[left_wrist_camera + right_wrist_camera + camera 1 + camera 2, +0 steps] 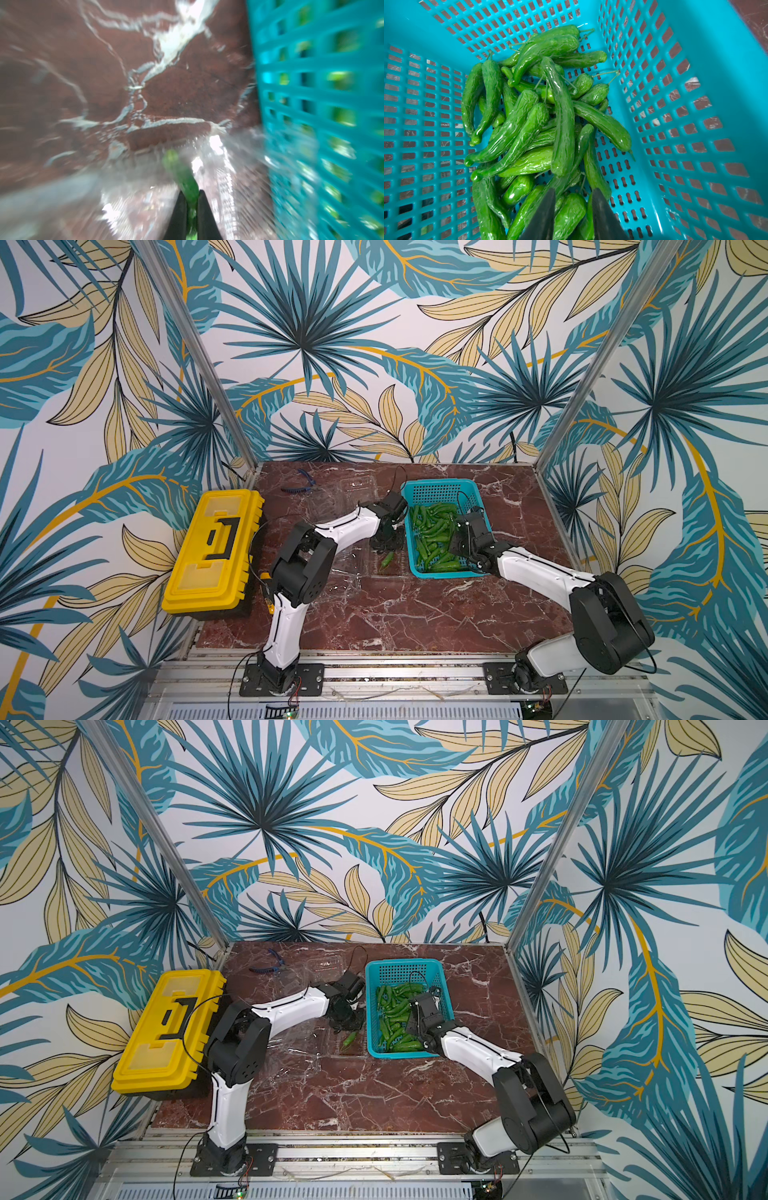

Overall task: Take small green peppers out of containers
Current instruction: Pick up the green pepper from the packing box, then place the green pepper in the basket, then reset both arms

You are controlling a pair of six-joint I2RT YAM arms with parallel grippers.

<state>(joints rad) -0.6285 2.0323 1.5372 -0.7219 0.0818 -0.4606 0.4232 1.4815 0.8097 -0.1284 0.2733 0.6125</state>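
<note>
Inside basket (695, 62), glossy wrinkled green peppers (529, 128).

Wallpaper (374, 323) is loud: teal and dark-blue palm fronds plus tan leaves with mustard-yellow veins, all on a pale off-white. The table (415, 614) is reddish-brown marble with white veining. At 9 o'clock there's a bright yellow toolbox (212, 556) with a black handle (220, 539). Around 2 o'clock, a teal basket (695, 62) with a grid of slots. The small green peppers (562, 116) are glossy bright green with wrinkly streaks. The pliers (301, 485) at 11 o'clock have blue grips. The containers (357, 485) are clear. The arms (286, 614) are white with black joints.
</note>
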